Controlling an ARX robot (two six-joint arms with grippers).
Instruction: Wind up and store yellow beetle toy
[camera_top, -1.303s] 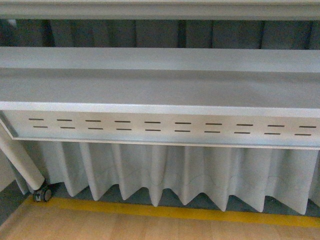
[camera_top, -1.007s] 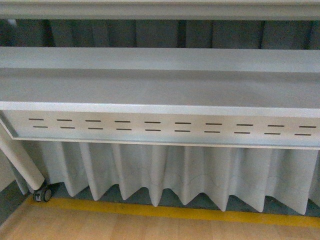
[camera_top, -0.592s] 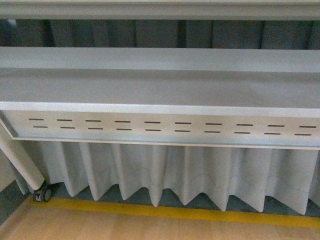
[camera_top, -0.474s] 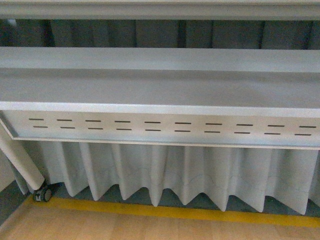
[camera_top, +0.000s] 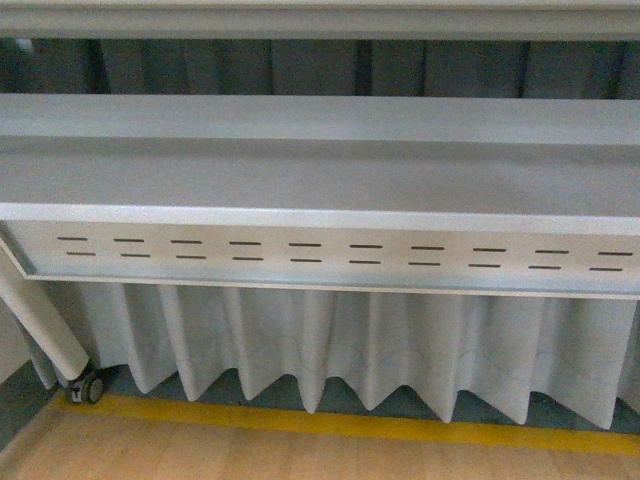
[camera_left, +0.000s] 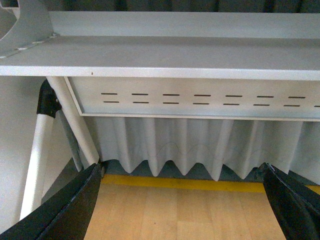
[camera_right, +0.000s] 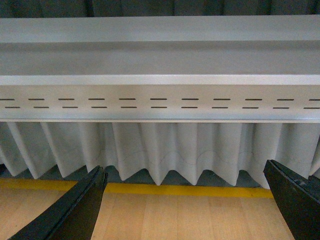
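Note:
The yellow beetle toy is out of view in every frame, and so is the turquoise bin. My left gripper is open and empty; its black fingers frame bare wooden surface. My right gripper is open and empty too, its black fingers wide apart over the same wood. Neither gripper shows in the front view.
A grey metal shelf unit with a slotted front panel stands ahead, a pleated white curtain hanging below it. A yellow strip edges the wooden surface. A white leg with a caster stands at the left.

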